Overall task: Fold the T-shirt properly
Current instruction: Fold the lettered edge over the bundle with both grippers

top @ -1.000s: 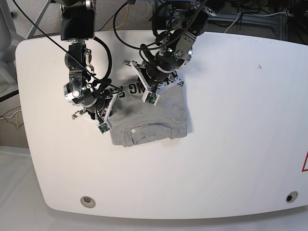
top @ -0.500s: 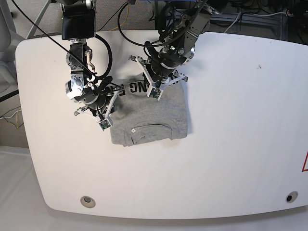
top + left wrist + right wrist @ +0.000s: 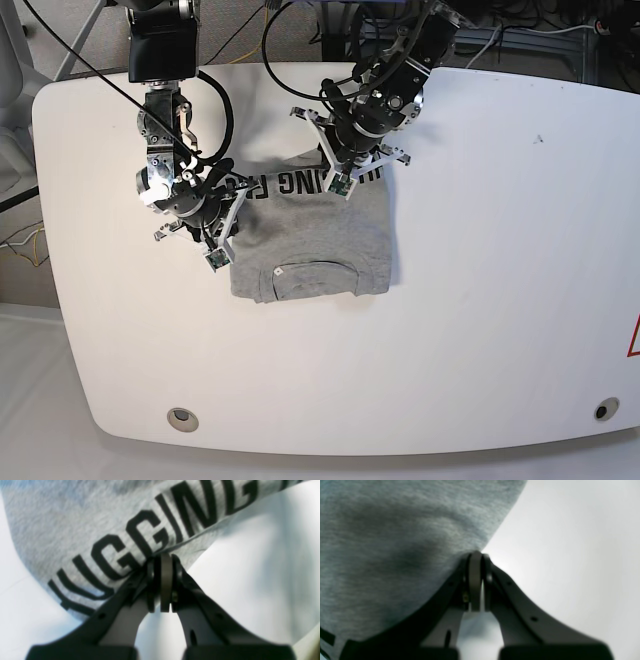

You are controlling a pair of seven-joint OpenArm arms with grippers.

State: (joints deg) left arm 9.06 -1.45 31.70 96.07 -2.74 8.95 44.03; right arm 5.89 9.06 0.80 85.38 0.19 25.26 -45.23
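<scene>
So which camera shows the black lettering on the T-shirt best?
The left wrist view: the lettering fills the frame, large and readable. The base view shows it small and partly hidden. The right wrist view catches only a sliver at its bottom-left corner.

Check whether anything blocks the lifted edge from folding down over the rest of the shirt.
Nothing visible does. Both the left gripper and right gripper already pinch the heather-grey lettered cotton T-shirt; its collar end lies bare on the white table.

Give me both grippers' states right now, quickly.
Left gripper: jaws shut on the T-shirt, at the lettered edge.
Right gripper: jaws shut on the T-shirt's plain grey edge.
</scene>
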